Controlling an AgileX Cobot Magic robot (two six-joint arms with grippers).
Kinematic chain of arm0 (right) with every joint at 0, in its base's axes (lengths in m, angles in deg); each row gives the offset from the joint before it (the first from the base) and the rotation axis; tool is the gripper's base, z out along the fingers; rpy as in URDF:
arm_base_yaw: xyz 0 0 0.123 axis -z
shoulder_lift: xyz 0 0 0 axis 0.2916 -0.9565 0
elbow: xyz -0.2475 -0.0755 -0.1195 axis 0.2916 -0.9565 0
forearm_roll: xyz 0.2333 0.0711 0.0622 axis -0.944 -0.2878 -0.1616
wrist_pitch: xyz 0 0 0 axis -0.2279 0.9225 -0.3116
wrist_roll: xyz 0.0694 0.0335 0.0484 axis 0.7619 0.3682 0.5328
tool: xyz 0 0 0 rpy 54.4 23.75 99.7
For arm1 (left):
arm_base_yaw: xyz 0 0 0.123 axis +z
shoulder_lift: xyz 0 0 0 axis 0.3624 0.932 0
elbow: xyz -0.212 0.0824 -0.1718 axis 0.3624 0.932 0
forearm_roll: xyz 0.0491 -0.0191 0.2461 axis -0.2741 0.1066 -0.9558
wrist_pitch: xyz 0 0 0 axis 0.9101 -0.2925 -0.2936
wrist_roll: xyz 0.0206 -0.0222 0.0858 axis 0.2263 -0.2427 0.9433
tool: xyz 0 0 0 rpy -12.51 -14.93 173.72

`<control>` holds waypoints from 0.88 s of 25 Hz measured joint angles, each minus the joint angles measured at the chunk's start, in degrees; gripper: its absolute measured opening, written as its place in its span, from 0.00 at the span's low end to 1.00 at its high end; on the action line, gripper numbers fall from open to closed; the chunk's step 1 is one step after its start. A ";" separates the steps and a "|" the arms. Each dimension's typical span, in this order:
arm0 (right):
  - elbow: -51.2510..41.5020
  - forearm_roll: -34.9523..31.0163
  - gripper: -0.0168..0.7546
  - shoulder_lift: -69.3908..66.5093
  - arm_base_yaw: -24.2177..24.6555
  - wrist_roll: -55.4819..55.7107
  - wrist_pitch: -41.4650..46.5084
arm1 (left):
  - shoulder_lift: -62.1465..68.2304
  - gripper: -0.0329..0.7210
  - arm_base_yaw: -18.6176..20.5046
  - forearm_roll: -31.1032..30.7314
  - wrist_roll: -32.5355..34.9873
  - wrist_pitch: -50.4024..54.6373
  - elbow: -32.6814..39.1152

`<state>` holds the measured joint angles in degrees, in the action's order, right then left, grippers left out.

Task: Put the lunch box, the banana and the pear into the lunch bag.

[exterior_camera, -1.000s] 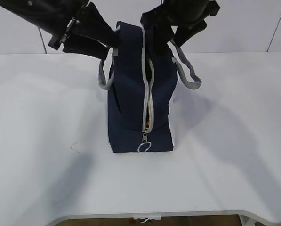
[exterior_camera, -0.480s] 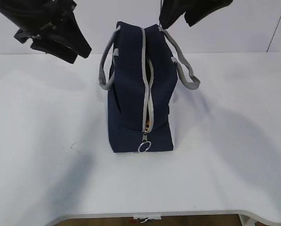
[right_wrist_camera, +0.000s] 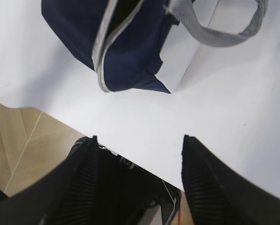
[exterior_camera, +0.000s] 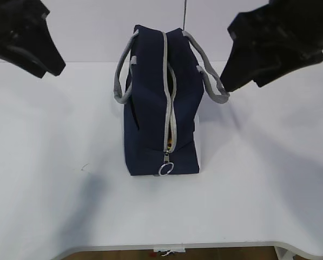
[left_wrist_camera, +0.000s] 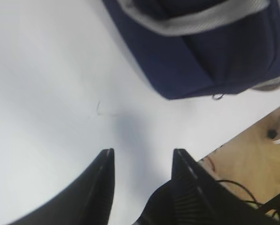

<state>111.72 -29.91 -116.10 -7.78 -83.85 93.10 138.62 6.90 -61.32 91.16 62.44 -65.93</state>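
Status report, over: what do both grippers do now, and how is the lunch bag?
Left gripper open, empty, above table. Right gripper open, empty, beside bag. Lunch bag upright, zipper partly open, something yellow inside. Nothing in the way.

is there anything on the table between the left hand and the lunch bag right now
Nothing visible. The left hand is open over bare white table, and the lunch bag stands apart to its right with only empty tabletop between them. The right hand is on the bag's other side.
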 joint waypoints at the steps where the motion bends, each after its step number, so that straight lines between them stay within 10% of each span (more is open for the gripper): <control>1: -3.17 -0.19 0.61 2.03 0.00 0.00 -2.75 | -0.75 0.45 0.00 -0.98 -0.09 0.00 1.32; 11: -31.46 -0.62 0.61 12.99 0.00 -3.37 -35.85 | -5.79 0.43 0.00 -4.07 -0.09 0.13 3.98; 22: -34.42 -1.81 0.61 12.65 0.00 -3.82 -46.46 | -5.79 0.42 0.00 -3.62 -0.09 0.13 4.02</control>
<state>77.29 -31.72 -103.45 -7.78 -87.67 46.64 132.84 6.90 -64.94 91.07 62.57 -61.91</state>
